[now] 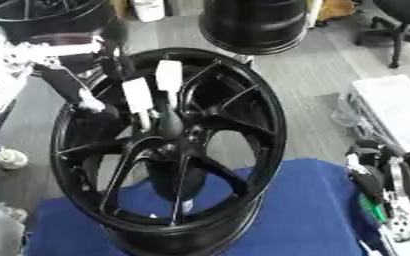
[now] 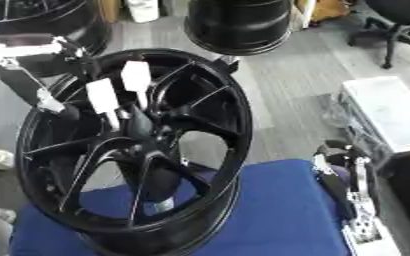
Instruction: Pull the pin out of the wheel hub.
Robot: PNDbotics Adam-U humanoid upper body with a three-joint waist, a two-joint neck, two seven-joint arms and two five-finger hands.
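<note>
Left hand [image 1: 152, 92] fingers reach into glossy black spoked alloy wheel hub [image 1: 169, 145]; grip state unclear. Right hand [image 2: 344, 182] rests relaxed, seen whole only in right eye view.

The wheel hub [image 1: 169, 150] is glossy black all over, spokes and rim alike. Under it, the cloth [image 1: 305, 210] is plain deep blue, showing through the spoke gaps at 6 o'clock. The left hand [image 1: 147, 95] at 11 o'clock is black with white finger pads. The right hand [image 2: 344, 182] at 4 o'clock is black and silver. The floor [image 1: 305, 80] is pale grey.
</note>
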